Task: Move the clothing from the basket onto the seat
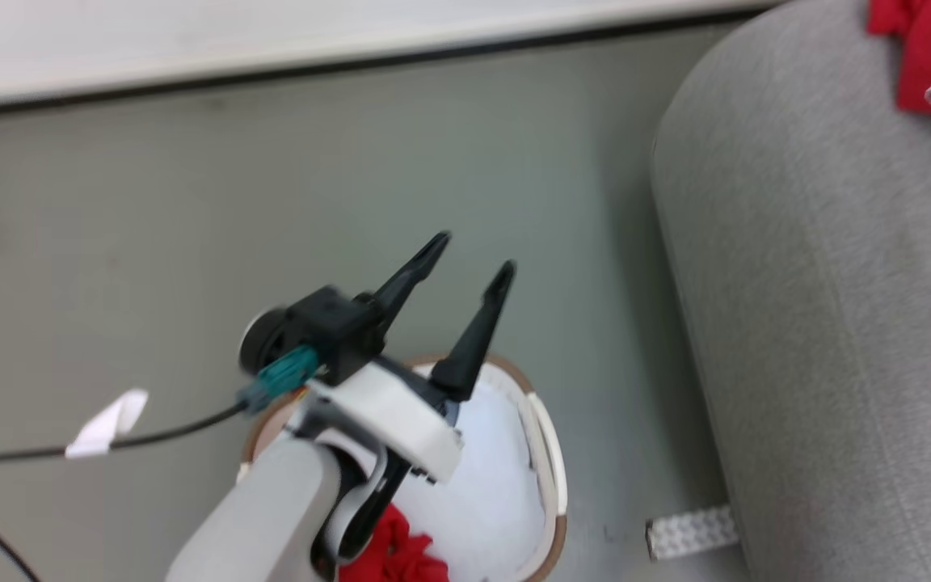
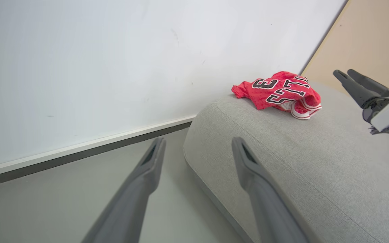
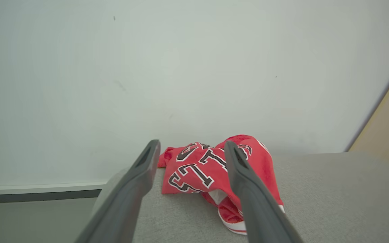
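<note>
Red fabric, soft and light: a lettered jersey (image 3: 194, 172) lies crumpled on the seat (image 1: 797, 323), near its rounded end by the wall (image 3: 181, 67). A second, plain red garment (image 1: 397, 554) lies bunched in the bottom of the basket (image 1: 550, 477), which stands on the floor (image 1: 271, 202) just beside the seat. Judging by its folds, the cloth will drape and sag rather than hold shape and may catch on the rim. It is best pinched at a raised fold in the middle of the bunch. The left hand (image 1: 472, 260) hovers above the basket, fingers spread and empty; its forearm (image 1: 271, 509) partly hides the garment. The right hand (image 3: 191, 148) hangs over the seat, fingers spread and empty, aimed at the jersey. A black cable (image 1: 174, 430) with a white tag (image 1: 106, 424) runs from the left gripper, above the floor.
</note>
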